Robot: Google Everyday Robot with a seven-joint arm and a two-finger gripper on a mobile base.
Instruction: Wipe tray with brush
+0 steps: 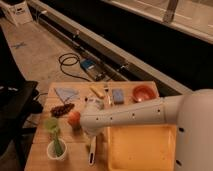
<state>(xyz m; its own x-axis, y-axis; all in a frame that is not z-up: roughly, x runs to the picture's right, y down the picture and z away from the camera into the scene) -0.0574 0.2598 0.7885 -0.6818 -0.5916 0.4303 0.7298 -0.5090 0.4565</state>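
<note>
While the wooden table (77, 150) carries everything, the white arm (135, 114) reaches across the far edge of the yellow tray (142, 150). The brush (93, 152) lies just left of the tray, and the gripper (92, 131) hovers released over its far end.

My arm (135, 116) is a thick, smooth white tube with a row of small dark dots along its side, perhaps screws. Toward the right it swells into a broad, rounded white shell (197, 130). A bulbous white wrist (92, 117) caps the left end. My hand (93, 134) hangs just below it over the desk (42, 152), jaws spread wide, mostly in shadow.
</note>
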